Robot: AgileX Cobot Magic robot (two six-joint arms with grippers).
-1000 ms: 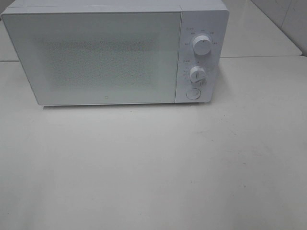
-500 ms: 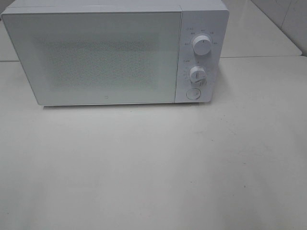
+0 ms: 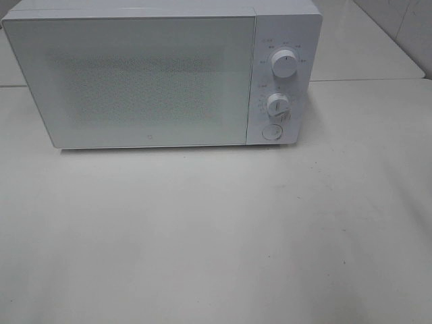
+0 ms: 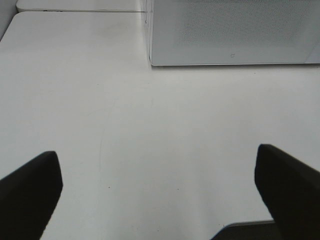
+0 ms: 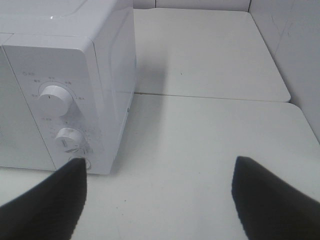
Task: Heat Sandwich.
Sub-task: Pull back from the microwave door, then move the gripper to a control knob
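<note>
The microwave point(image 3: 162, 74) dial markings are too small to read.

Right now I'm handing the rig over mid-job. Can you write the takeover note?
Left gripper: open, empty, above bare table, facing the microwave.
Right gripper: open, empty, in front of the control panel; upper knob, lower knob, round button.
Microwave door shut.
Sandwich: not visible in any view; may be inside, but the frosted door hides it.
Done: cannot confirm loading or timer setting.
Left: check the timer, then retrieve after heating.
</note>
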